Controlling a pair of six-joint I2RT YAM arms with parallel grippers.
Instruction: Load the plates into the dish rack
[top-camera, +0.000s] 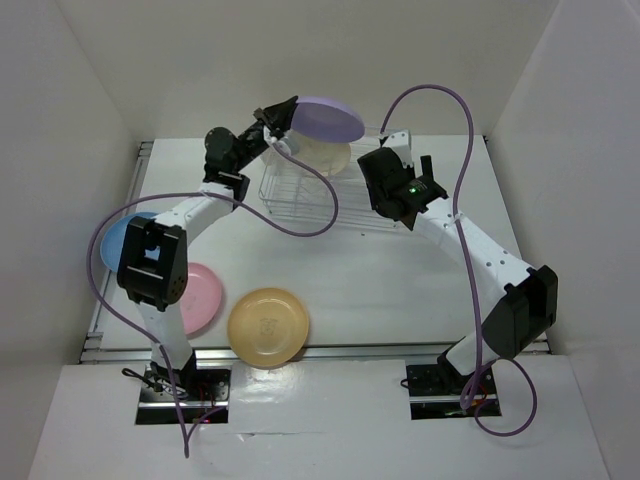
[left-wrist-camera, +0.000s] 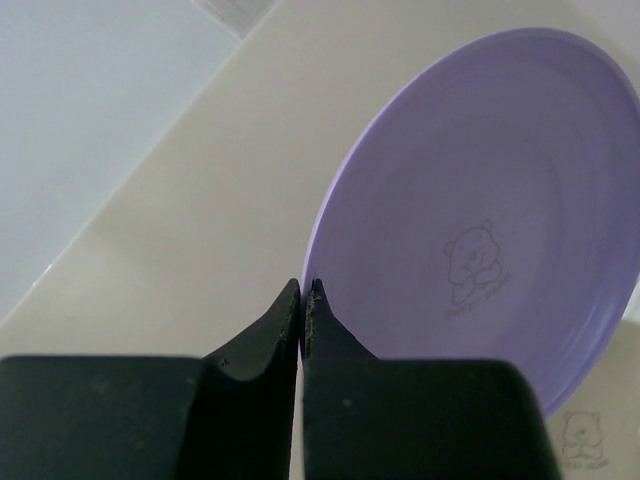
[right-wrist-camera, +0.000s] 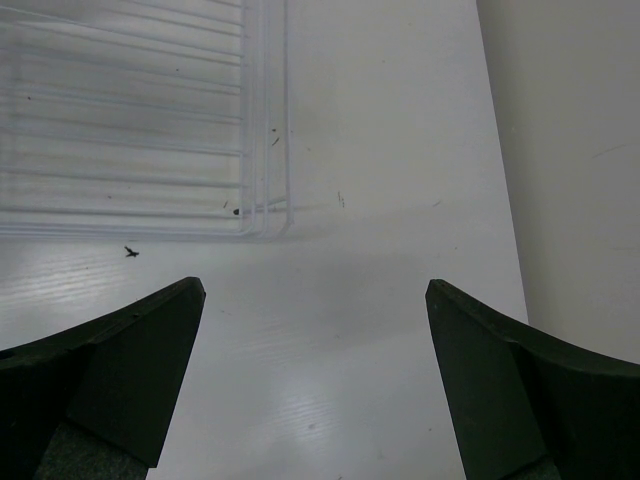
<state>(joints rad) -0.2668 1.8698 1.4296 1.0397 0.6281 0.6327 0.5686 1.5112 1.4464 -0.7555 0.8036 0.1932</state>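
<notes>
Plates: I count 5. The light blue plate (top-camera: 116, 232) lies far left, the pink plate (top-camera: 207, 296) near it, and the yellow-orange plate (top-camera: 268, 326) at the front. My left gripper (left-wrist-camera: 306, 290) is pinched tight on the rim of the purple plate (left-wrist-camera: 480, 200), held above the dish rack (top-camera: 300, 196), where the cream plate (top-camera: 322, 156) sits. My right gripper (right-wrist-camera: 315, 300) hangs beside the rack, fingers spread wide and holding nothing.

Robot lab test cell. Plain white panel walls (top-camera: 60, 150) box in white table top (top-camera: 400, 270). Left black-and-white robot arm (top-camera: 195, 212) and right arm (top-camera: 480, 250) bolted on metal base plates (top-camera: 215, 390), loose purple cables (top-camera: 460, 110). Household props: round purple plastic plate (top-camera: 330, 120), clear plastic dish rack (top-camera: 290, 185).
</notes>
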